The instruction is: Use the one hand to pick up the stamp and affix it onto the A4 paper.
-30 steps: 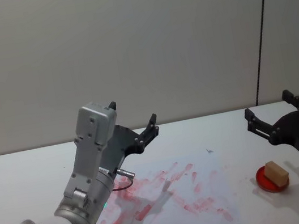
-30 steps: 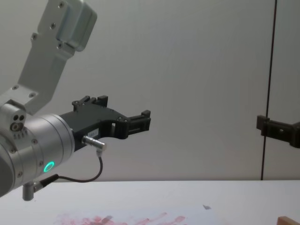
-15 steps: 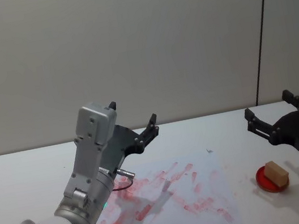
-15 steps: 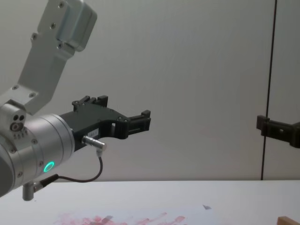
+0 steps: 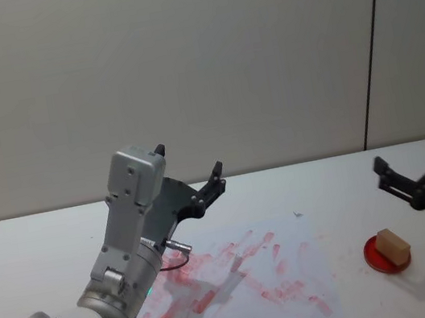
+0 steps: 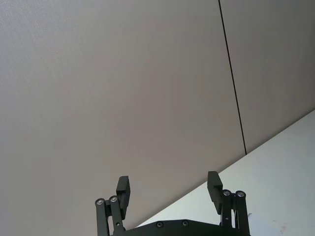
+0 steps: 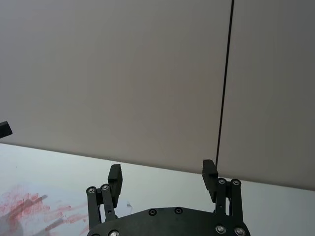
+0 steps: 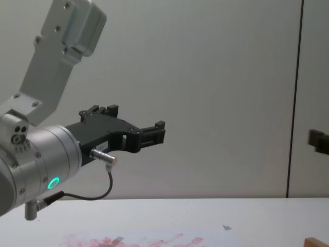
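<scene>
The stamp [image 5: 392, 244], a small light-brown wooden block, rests on a round red ink pad [image 5: 376, 259] at the table's right. Its top corner peeks in low in the chest view [image 8: 313, 242]. My right gripper [image 5: 407, 152] hovers open above and just behind the stamp, with nothing between its fingers [image 7: 162, 170]. The A4 paper [image 5: 291, 236], smeared with red-pink marks, lies flat in the middle of the table; its far edge [image 8: 133, 240] also shows from the chest. My left gripper [image 5: 189, 159] hangs open and empty over the paper's far left part [image 6: 168, 182].
The big left arm link [image 5: 134, 205] with its green ring [image 8: 53, 182] and cable stands over the paper's left side. A white table [image 5: 30, 238] runs back to a plain grey wall with a dark vertical seam [image 5: 370, 51].
My right gripper has drawn off to the right, toward the view's edge, still open. The stamp, the paper and the left arm have not moved.
</scene>
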### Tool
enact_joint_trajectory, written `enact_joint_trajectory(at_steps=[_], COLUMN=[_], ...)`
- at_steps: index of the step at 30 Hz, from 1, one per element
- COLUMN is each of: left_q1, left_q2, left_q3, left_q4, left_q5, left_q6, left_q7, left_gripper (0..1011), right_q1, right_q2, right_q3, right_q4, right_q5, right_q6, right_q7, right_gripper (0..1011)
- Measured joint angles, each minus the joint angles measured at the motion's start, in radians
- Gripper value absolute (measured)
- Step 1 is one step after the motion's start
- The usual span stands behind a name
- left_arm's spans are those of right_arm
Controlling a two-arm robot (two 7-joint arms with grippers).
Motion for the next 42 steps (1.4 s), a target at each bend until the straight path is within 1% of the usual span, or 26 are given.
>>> enact_joint_trajectory(at_steps=[1,4,6,7,10,14,17,22,26,29,30,32,42], left_q1=[0.0,0.0,0.0,0.0,0.0,0.0,0.0,0.0,0.0,0.0,0.0,0.0,0.0], left_q2=[0.0,0.0,0.0,0.0,0.0,0.0,0.0,0.0,0.0,0.0,0.0,0.0,0.0], left_q3=[0.0,0.0,0.0,0.0,0.0,0.0,0.0,0.0,0.0,0.0,0.0,0.0,0.0], left_q4=[0.0,0.0,0.0,0.0,0.0,0.0,0.0,0.0,0.0,0.0,0.0,0.0,0.0], left_q5=[0.0,0.0,0.0,0.0,0.0,0.0,0.0,0.0,0.0,0.0,0.0,0.0,0.0], left_q6=[0.0,0.0,0.0,0.0,0.0,0.0,0.0,0.0,0.0,0.0,0.0,0.0,0.0], left_q7=[0.0,0.0,0.0,0.0,0.0,0.0,0.0,0.0,0.0,0.0,0.0,0.0,0.0], left_gripper=[1002,1001,1001,1001,1001,1001,1001,1001,1001,1002,1001,1001,1002], right_q1=[-0.013,-0.036,-0.063,-0.063,-0.093,-0.111,-0.121,-0.117,-0.105,-0.089,-0.089,-0.074,-0.029], right_q2=[0.011,0.031,0.052,0.052,0.075,0.088,0.096,0.094,0.086,0.075,0.075,0.066,0.036], right_q3=[0.008,0.021,0.035,0.035,0.05,0.057,0.06,0.057,0.05,0.041,0.041,0.033,0.01], right_q4=[-0.008,-0.02,-0.031,-0.031,-0.04,-0.042,-0.036,-0.017,0.001,0.023,0.023,0.043,0.106], right_q5=[0.018,0.041,0.068,0.068,0.101,0.118,0.128,0.127,0.115,0.096,0.096,0.079,0.026], right_q6=[0.0,0.002,0.01,0.01,0.029,0.047,0.073,0.104,0.128,0.149,0.149,0.164,0.201], right_q7=[0.0,0.0,-0.001,-0.001,-0.001,-0.001,0.004,0.012,0.02,0.029,0.029,0.036,0.059], right_gripper=[1001,1001,1001,1001,1001,1001,1001,1001,1001,1001,1001,1001,1001])
